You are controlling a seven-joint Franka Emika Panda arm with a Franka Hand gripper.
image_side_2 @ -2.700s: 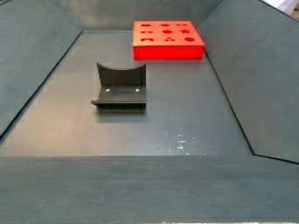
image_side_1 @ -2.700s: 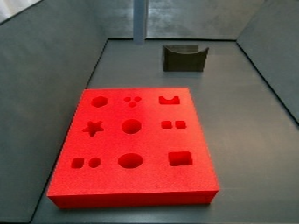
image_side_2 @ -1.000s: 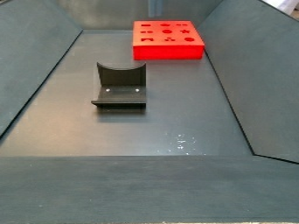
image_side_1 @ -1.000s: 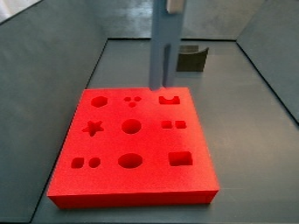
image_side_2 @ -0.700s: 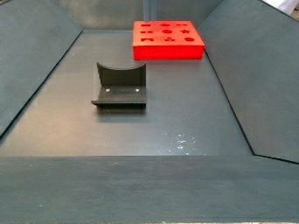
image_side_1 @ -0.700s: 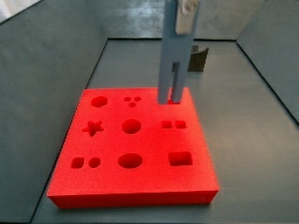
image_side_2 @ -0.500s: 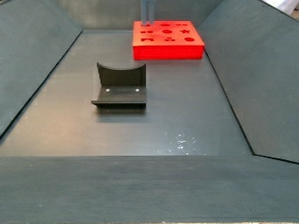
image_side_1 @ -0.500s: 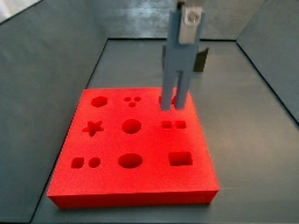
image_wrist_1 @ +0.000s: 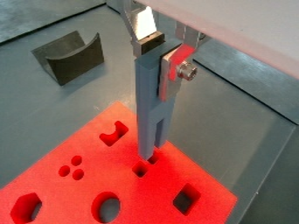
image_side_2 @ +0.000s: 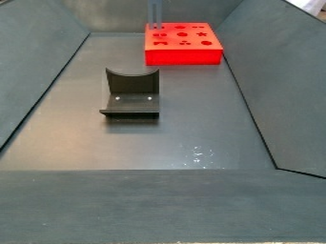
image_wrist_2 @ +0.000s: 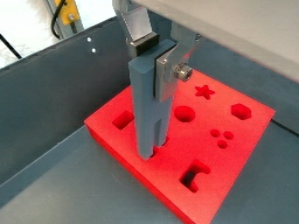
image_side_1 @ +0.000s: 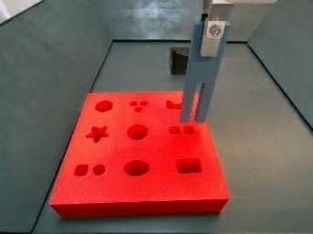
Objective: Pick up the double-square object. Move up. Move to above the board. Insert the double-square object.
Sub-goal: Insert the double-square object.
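Floor (image_side_2: pixel 166 143): dark grey, flat, matte, enclosed by sloping grey walls; faint pale specks near the lower centre in a side view.

On it:
- The board (image_side_1: pixel 141 155), bright red slab with shaped cut-outs, lying flat; centre of frame in a side view, upper centre (image_side_2: pixel 184 45) in a side view.
- The fixture (image_side_2: pixel 132 93), dark curved bracket on a base plate, left of centre, well apart from the board.

Above the board: the gripper (image_side_1: pixel 217 26), upper right of frame, clamped on the double-square object (image_side_1: pixel 197 80), not resting on the floor.
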